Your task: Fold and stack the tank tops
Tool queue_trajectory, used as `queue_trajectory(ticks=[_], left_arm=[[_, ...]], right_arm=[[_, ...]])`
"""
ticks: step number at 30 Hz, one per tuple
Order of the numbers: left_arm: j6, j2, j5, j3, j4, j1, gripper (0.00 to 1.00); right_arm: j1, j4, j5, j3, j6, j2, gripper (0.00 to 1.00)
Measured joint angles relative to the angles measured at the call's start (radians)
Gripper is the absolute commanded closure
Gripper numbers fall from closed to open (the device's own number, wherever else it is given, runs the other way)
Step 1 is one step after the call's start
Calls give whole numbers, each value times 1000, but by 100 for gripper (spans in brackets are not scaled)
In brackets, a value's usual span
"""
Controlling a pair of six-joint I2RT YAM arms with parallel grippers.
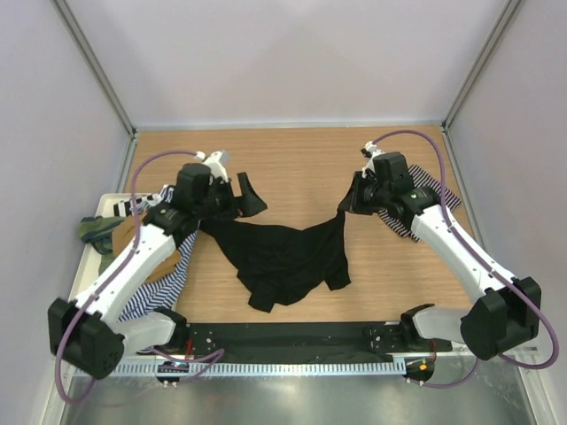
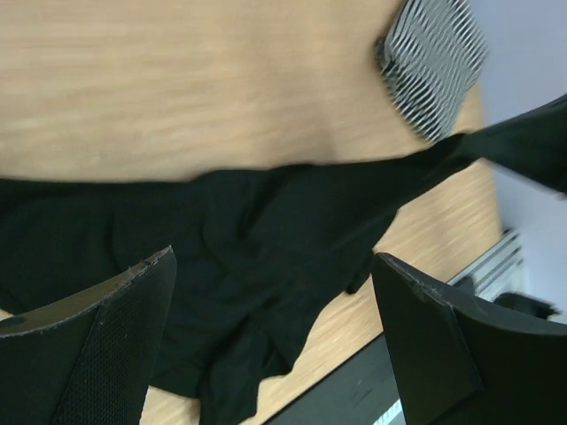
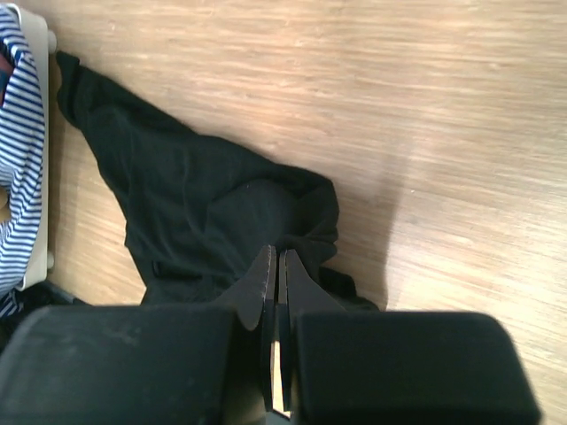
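Wood table (image 1: 301, 159): black tank top (image 1: 283, 257) pinched in right jaws, below wide left jaws

Light wood table (image 1: 292, 159); black tank top (image 1: 283, 257) crumpled across its middle, lower part resting on the wood; finely black-and-white striped top (image 1: 440, 190) folded at far right; white tray (image 1: 99, 205) at left edge, blue-and-white striped top (image 1: 164, 288) draped over it.

Bright, even light; slight wrist-view blur.
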Motion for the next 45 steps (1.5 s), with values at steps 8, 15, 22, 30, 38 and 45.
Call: queue_trajectory(ticks=[8, 15, 22, 30, 38, 45], left_arm=[[45, 345, -206, 142, -163, -126, 6], [50, 605, -360, 289, -241, -139, 15], [59, 808, -380, 421, -306, -139, 35], [68, 766, -334, 330, -343, -140, 34], [60, 670, -308, 190, -354, -147, 100], [66, 738, -285, 324, -385, -125, 100]], right_arm=[[-6, 15, 64, -9, 11, -41, 99], [-14, 14, 71, -9, 11, -49, 99], [-30, 5, 78, -9, 11, -61, 99], [-57, -1, 87, -9, 11, -64, 99], [-60, 0, 86, -9, 12, -62, 99], [-62, 23, 101, 13, 43, 32, 99]])
